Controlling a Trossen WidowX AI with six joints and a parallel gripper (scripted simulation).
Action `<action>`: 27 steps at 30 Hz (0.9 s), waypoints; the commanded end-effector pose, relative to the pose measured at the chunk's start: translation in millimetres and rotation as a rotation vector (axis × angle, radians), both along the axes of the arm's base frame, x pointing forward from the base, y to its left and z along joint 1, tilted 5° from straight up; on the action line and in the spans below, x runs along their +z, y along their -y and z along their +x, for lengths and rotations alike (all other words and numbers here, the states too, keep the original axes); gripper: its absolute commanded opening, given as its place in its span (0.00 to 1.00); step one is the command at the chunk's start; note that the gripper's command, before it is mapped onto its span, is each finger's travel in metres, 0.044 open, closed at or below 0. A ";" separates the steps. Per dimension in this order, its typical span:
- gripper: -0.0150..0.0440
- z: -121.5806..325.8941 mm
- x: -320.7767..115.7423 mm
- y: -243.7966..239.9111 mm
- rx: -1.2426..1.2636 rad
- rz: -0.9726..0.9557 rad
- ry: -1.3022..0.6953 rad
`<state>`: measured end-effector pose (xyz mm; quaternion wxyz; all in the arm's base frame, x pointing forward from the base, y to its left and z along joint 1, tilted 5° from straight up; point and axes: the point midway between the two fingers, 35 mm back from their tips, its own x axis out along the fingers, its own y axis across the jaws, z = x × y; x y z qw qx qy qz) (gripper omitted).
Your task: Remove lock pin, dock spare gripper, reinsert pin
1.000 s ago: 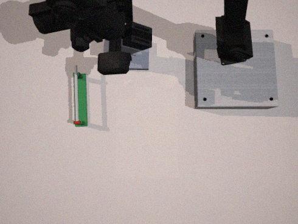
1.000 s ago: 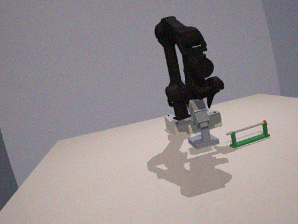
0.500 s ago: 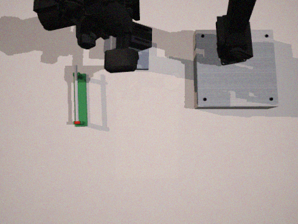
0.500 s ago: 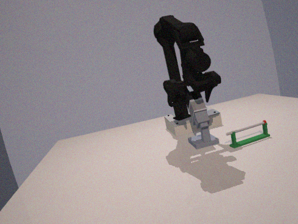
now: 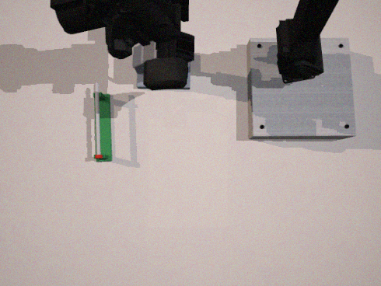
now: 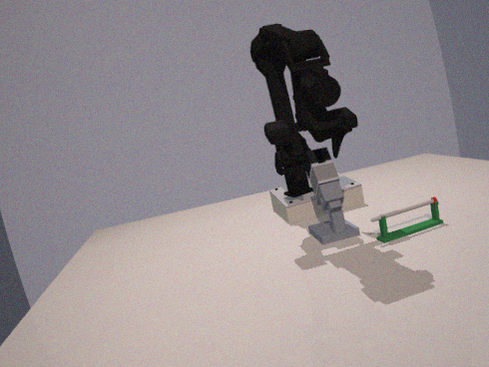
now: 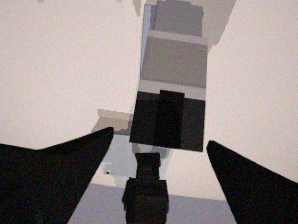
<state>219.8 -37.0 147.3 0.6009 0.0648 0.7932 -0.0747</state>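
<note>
My gripper (image 6: 335, 156) (image 7: 160, 138) is open and empty, above the spare gripper, its fingertips to either side of it in the wrist view. The grey mount (image 5: 140, 55) (image 6: 328, 191) stands upright on its square base. The black spare gripper (image 6: 320, 155) (image 7: 192, 125) sits at the mount's upper end, on the side towards the arm's base; how deep it sits is hidden. The pale lock pin (image 5: 97, 132) (image 6: 406, 209), with a red head, lies across the two posts of the green rack (image 5: 106, 136) (image 6: 411, 228). The socket's pin holes cannot be made out.
The arm's base stands on a grey block (image 5: 307, 105) (image 6: 353, 195) on the far side of the mount in the exterior view. The green rack is beside the mount. The arm hangs over the mount and hides much of it in the top view.
</note>
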 end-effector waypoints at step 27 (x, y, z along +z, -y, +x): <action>1.00 -26.9 40.7 -5.4 0.002 -0.029 0.209</action>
